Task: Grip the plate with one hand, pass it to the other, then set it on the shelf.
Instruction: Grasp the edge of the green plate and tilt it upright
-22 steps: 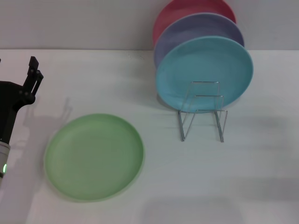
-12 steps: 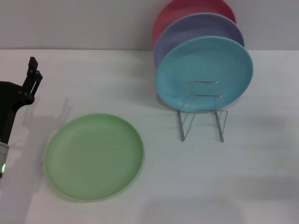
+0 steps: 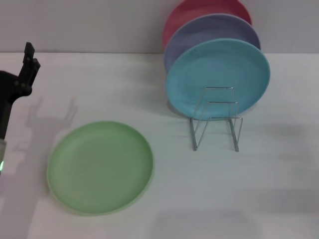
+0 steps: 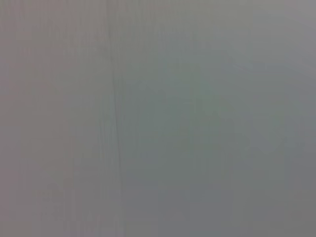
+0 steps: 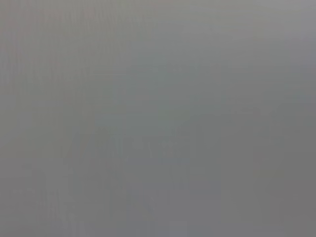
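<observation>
Right of the left gripper (image 3: pixel 29 62), well apart, lies the green plate (image 3: pixel 100 167); the gripper is open. Approach its near rim low, fingers straddling the edge.

The right wrist view shows only a flat, even grey field from edge to edge. No object, gripper finger, table edge or plate can be made out in it. The grey is slightly lighter along one side and a little darker toward the opposite side, with no clear boundary between the two. Whatever surface fills the view cannot be told from this picture.
</observation>
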You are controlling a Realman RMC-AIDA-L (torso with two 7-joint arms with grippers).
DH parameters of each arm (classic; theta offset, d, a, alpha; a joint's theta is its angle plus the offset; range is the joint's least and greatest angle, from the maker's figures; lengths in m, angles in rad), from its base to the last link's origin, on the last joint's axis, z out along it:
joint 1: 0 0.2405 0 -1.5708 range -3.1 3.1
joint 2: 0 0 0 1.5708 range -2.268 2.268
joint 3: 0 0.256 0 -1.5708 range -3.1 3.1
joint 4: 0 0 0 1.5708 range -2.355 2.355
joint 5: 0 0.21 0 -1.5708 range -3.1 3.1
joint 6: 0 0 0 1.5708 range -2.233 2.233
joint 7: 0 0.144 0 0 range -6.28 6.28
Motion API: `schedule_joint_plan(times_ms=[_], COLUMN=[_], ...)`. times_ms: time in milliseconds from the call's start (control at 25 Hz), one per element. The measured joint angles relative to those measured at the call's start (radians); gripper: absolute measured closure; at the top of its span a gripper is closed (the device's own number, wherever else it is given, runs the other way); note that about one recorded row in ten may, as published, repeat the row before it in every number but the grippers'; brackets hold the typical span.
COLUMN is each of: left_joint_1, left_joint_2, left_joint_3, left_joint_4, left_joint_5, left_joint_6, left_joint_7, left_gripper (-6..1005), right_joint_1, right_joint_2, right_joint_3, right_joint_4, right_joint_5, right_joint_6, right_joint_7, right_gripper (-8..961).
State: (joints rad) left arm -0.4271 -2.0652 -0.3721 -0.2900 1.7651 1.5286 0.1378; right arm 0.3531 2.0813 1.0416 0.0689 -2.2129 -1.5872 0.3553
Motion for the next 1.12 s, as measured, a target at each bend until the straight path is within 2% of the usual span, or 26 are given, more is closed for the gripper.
schedule_joint_plan(times_ms=[120, 160, 240, 360, 400, 600, 720, 760, 840, 880, 920, 960, 1040, 1120], left_joint_1=[-0.011, -0.017, -0.017, -0.006, -0.006, 0.067, 0.128, 0.177, 0.187, 0.213, 0.213, 0.243, 0.282, 0.282], left_joint_2=[0.006, 0.024, 0.031, 0.051, 0.051, 0.065, 0.058, 0.042, 0.039, 0.026, 0.026, 0.014, 0.006, 0.006], left_joint_3=[-0.037, -0.117, -0.144, -0.28, -0.28, -0.478, -0.605, -0.703, -0.723, -0.78, -0.78, -0.854, -0.98, -0.98], left_joint_4=[-0.045, -0.148, -0.184, -0.337, -0.337, -0.557, -0.669, -0.749, -0.766, -0.81, -0.81, -0.865, -0.957, -0.957], left_joint_5=[0.0, 0.0, 0.0, 0.0, 0.0, 0.039, 0.11, 0.163, 0.172, 0.198, 0.198, 0.219, 0.227, 0.227], left_joint_6=[-0.042, -0.16, -0.204, -0.389, -0.389, -0.632, -0.807, -0.951, -0.98, -1.079, -1.079, -1.208, -1.476, -1.476], left_joint_7=[0.054, 0.157, 0.195, 0.387, 0.387, 0.559, 0.596, 0.606, 0.607, 0.61, 0.61, 0.611, 0.605, 0.605], left_gripper=[170, 170, 169, 169, 169, 169, 169, 169, 169, 169, 169, 169, 169, 169], right_joint_1=[-0.001, -0.001, -0.001, 0.0, 0.0, 0.001, 0.003, 0.004, 0.005, 0.006, 0.008, 0.012, 0.013, 0.017], right_joint_2=[0.0, 0.0, 0.0, 0.0, 0.0, 0.0, 0.0, 0.0, 0.0, 0.0, 0.0, 0.0, 0.0, -0.001], right_joint_3=[0.0, 0.001, 0.001, 0.002, 0.002, 0.003, 0.002, 0.001, 0.001, 0.0, 0.0, 0.0, 0.0, 0.0], right_joint_4=[0.0, 0.0, 0.0, 0.0, 0.0, 0.0, 0.0, 0.0, 0.001, 0.001, 0.001, 0.002, 0.002, 0.002], right_joint_5=[0.0, 0.001, 0.001, 0.001, 0.001, 0.001, 0.001, 0.001, 0.001, 0.001, 0.001, 0.001, 0.001, 0.001], right_joint_6=[0.001, -0.001, -0.003, -0.007, -0.007, -0.007, -0.007, -0.008, -0.008, -0.008, -0.008, -0.008, -0.006, -0.002], right_joint_7=[0.0, 0.0, 0.001, 0.001, 0.001, 0.001, 0.001, 0.001, 0.001, 0.001, 0.001, 0.001, 0.001, 0.001], right_gripper=[410, 410, 410, 410, 409, 409, 410, 410, 410, 410, 410, 411, 411, 411])
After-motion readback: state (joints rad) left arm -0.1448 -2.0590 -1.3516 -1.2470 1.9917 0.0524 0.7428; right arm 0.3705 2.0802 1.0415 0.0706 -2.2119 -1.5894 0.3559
